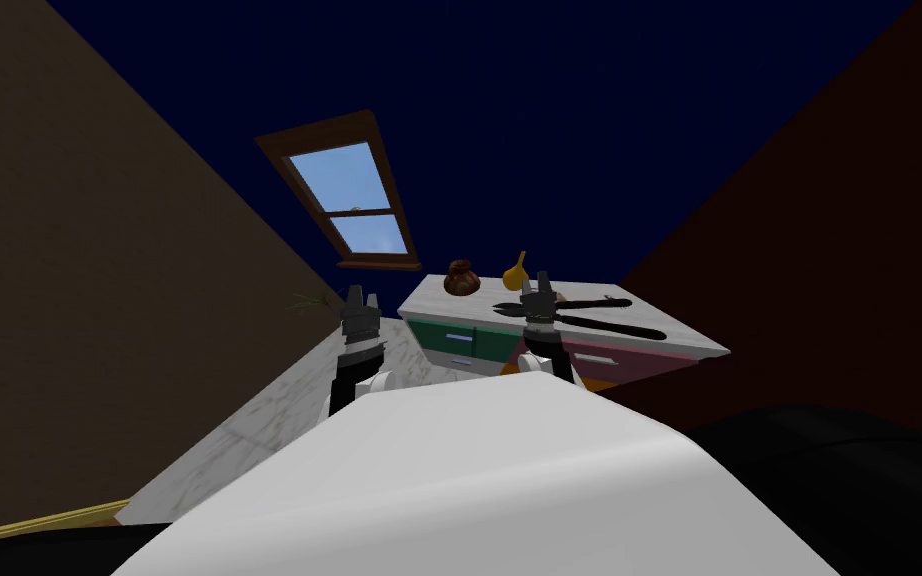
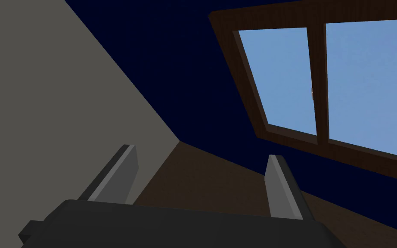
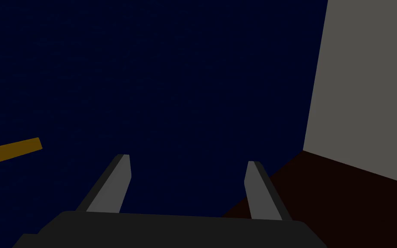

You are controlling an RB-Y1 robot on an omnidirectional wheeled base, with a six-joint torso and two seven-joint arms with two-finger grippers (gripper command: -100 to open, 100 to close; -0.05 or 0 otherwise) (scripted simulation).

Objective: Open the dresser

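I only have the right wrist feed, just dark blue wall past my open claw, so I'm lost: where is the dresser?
Observer: In the head view, the dresser stands straight ahead, just behind the right claw.
Operator: What part of it faces me?
Observer: Its green drawer fronts lie to the left of that claw, and a pink drawer front to its right.
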